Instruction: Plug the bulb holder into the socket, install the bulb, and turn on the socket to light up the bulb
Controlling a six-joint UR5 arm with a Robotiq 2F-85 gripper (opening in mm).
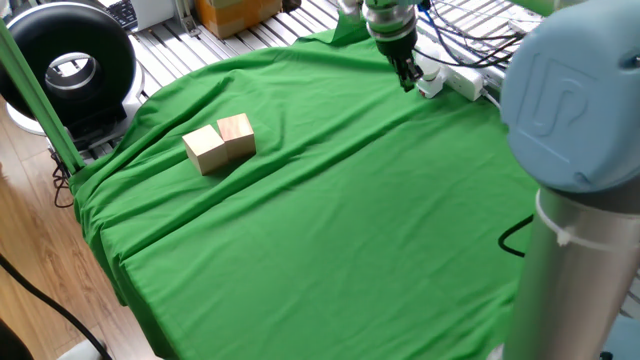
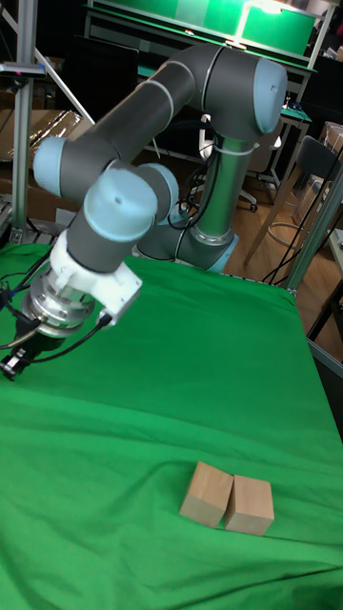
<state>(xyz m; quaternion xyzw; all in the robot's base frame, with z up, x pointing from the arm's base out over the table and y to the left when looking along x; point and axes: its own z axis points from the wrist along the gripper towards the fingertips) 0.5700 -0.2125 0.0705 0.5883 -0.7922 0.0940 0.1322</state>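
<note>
The socket point(image 1: 462, 80) lies at the far right edge of the green cloth point(image 1: 330, 220), a long white strip whose length runs away to the right, toward the arm's grey column. At its near end sits a small white piece, perhaps the bulb holder, though it is too small to tell. Just to the left of that end hangs the gripper point(image 1: 408, 76), fingers pointing down at the cloth, close beside the strip and possibly touching it. Whether the jaws are parted or closed, and whether they carry anything, I cannot tell from either view. A white bulb stands at the strip's near end. So the next move turns on a short shift rightward along the strip. The two wooden blocks point(image 1: 220, 143) sit side by side, out left.
</note>
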